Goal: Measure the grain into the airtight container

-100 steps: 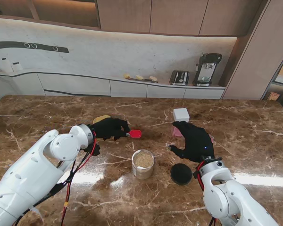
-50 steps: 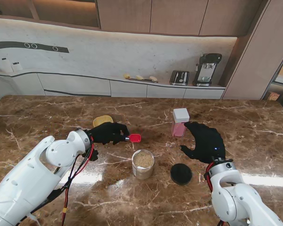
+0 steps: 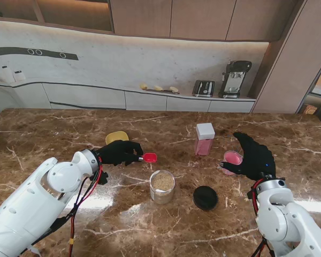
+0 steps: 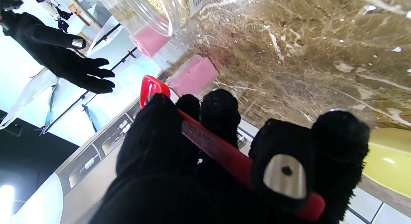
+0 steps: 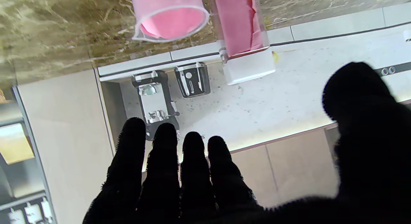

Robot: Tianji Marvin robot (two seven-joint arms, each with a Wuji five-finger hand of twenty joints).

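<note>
Stand view: left hand [image 3: 119, 152] pinches a red measuring spoon [image 3: 148, 157] just beyond the grain jar [image 3: 162, 186]; right hand [image 3: 254, 157], fingers spread, hovers beside a pink cup [image 3: 231, 158].

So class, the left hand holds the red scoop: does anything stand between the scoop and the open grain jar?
Nothing visible does. The left hand holds the red scoop just beyond the open jar, with only bare marble between them. The black lid lies to the jar's right, off that path.

White rounded arm shells, black knit-gloved left hand [image 3: 119, 153] and right hand [image 3: 254, 159] (metal fingertip plates), red-black cables.
</note>
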